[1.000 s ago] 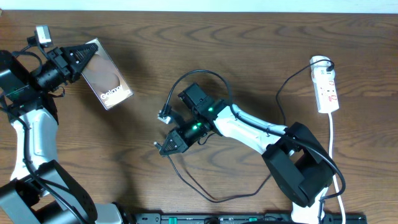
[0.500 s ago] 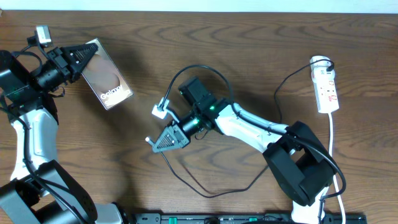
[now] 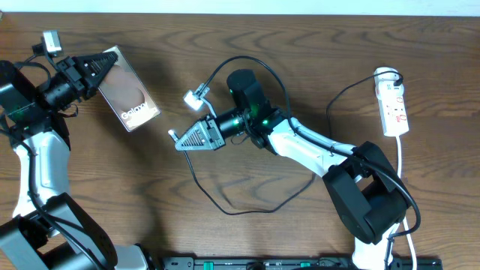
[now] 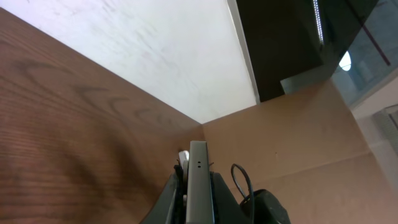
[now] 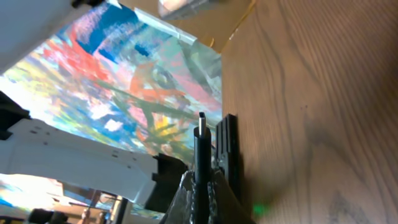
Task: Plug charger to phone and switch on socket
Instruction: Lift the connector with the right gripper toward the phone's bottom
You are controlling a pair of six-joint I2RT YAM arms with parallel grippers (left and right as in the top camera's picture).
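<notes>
Looking down on the wooden tabletop, I see the left fingers clamped tight on one end of the flat brown-faced smartphone, which is held well apart from the narrow white power strip, at the opposite side of the tabletop. The right fingers are pinched narrow on the slim connector tip of the long thin black cable. They sit between the strip and the phone, nearer the phone but not touching it. The cable loops across the wood and runs back to the strip's far end.
</notes>
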